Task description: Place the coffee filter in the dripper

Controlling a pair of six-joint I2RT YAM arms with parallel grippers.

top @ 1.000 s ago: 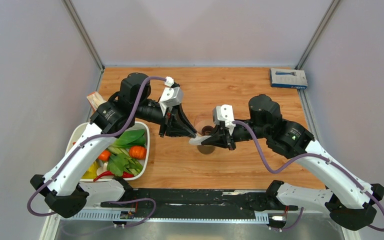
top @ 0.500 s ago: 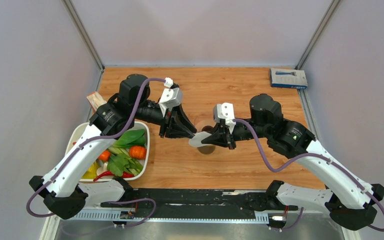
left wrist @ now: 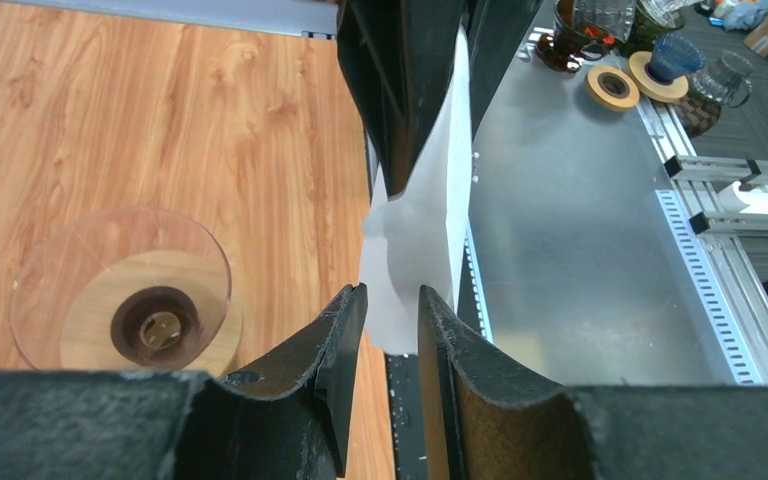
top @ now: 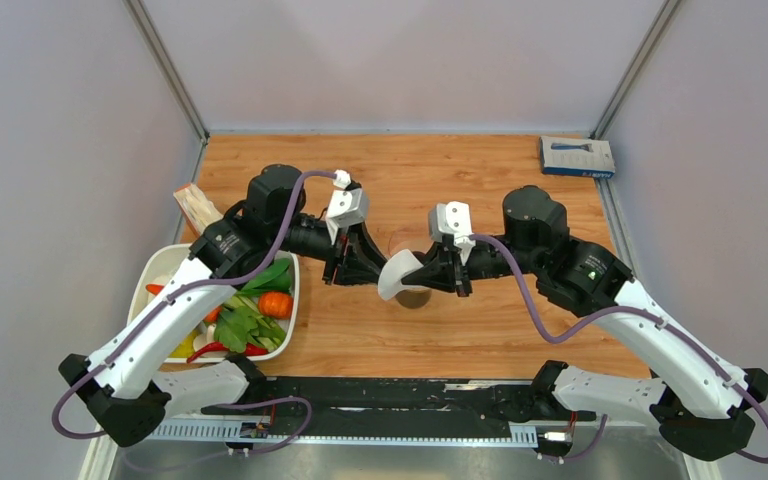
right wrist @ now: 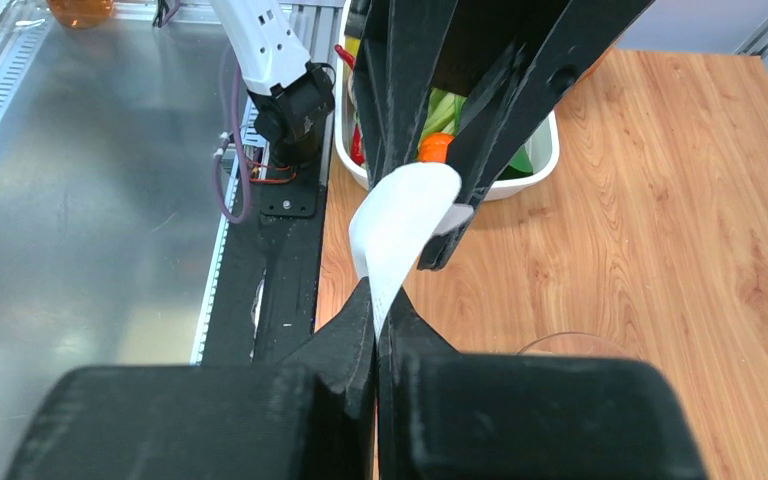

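The coffee filter, a white paper sheet, hangs curled between my two grippers well above the table. My right gripper is shut on its lower edge; the right wrist view shows the paper pinched at the tips. My left gripper faces it with the jaws a little apart. The filter's other edge lies between and just beyond the tips. The clear dripper with its tan ring base stands on the wood right under the filter. It is partly hidden in the top view.
A white tub of vegetables stands left of the grippers, under the left arm. A blue box lies at the far right corner. A tan packet lies by the left wall.
The left gripper has moved down a little and its jaws have parted. The filter has curled up into a taller bow between the grippers.
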